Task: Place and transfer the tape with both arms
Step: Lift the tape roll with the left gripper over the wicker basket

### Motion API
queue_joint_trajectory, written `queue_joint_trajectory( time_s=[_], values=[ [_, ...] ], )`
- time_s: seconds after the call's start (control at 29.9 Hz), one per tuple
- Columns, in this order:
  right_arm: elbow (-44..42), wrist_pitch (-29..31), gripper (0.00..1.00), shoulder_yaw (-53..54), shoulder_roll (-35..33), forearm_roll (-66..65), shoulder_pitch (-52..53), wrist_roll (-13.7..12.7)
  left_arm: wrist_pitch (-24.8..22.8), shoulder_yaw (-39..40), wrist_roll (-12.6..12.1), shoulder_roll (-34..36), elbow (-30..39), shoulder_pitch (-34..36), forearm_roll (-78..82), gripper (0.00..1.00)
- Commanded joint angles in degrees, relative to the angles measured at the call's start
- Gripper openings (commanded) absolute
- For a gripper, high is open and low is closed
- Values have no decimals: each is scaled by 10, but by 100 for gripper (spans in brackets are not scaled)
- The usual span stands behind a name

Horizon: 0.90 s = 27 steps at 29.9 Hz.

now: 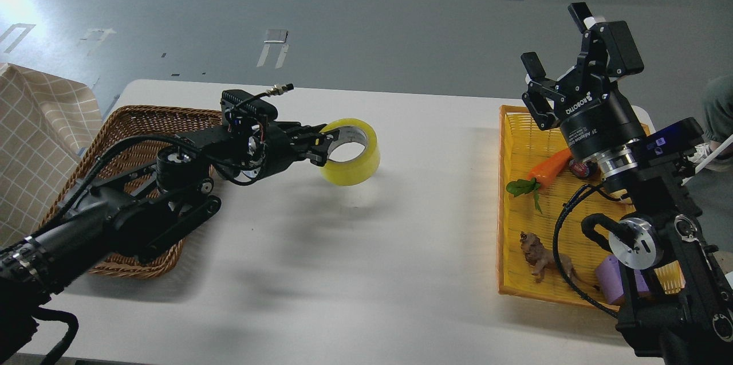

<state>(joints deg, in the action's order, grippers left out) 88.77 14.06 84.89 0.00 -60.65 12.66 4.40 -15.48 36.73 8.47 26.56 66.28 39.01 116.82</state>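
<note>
Left gripper [322, 146] is clamped on the tape [350, 152]: fingers pinch the roll's near wall, one finger through the core, one on the outside. The roll is lifted clear of the table [355, 250], with its blurred shadow on the surface below. It hangs roughly on edge, hole facing the camera and slightly up. It sits left of table centre, just past the wicker basket [137, 124] that my left arm reaches over.

Right gripper [564, 47] is spread wide and empty, pointing up and away, parked above the far end of the yellow tray [515, 141]. It's well apart from the tape. The tray holds a toy carrot [547, 170], a small brown animal figure [541, 256], a purple cylinder [610, 279] and a small dark red item partly hidden behind my right wrist.

My read: we're in the carry phase, with the tape picked and in the air and neither the placement nor the handoff done yet.

Next move, as I see it:
- bring the tape toward table centre, within reach of the right arm
- either set it down flat there and release, or hold it steady for a mid-air pass
- swing the right gripper down and left, keeping its fingers apart, and line them up on the free far side of the roll

Watch items: the grip is on one wall only, so the roll could swivel when I reorient. The right arm has to clear the tray contents on its way over. I can't tell how firm the pinch is from this view.
</note>
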Motion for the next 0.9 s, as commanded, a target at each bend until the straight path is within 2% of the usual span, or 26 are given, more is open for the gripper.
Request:
queue_joint_trajectory(
  time_s=[0.0,0.07,0.13,0.3,0.4,0.5,0.6,0.67,0.74,0.87],
  values=[
    [-1,0,100,-1,0,0,0,0,-2,-1,16,45,10,14,-11,0],
    [-1,0,100,-1,0,0,0,0,-2,-1,39,76,11,26,-14,0],
    [-1,0,100,-1,0,0,-1,0,-1,0,50,102,11,31,-16,0],
    [3,-3,100,-1,0,-1,-2,0,10,7,59,177,12,23,-74,0],
    [4,-10,100,-1,0,-2,-7,0,34,-1,65,212,12,23,-118,0],
    [4,-16,100,-1,0,-2,-11,0,61,-3,82,250,11,15,-138,0],
    [6,-18,100,-1,0,-3,-16,0,77,-2,102,275,9,-4,-139,0],
    [7,-18,100,-1,0,-3,-18,0,110,-2,117,291,3,-51,-139,0],
    [7,-18,100,-1,0,-3,-24,0,141,-2,120,296,-6,-91,-139,0],
    [10,-18,100,-1,0,-2,-29,2,180,-2,120,294,-50,-130,-140,0]
  ],
)
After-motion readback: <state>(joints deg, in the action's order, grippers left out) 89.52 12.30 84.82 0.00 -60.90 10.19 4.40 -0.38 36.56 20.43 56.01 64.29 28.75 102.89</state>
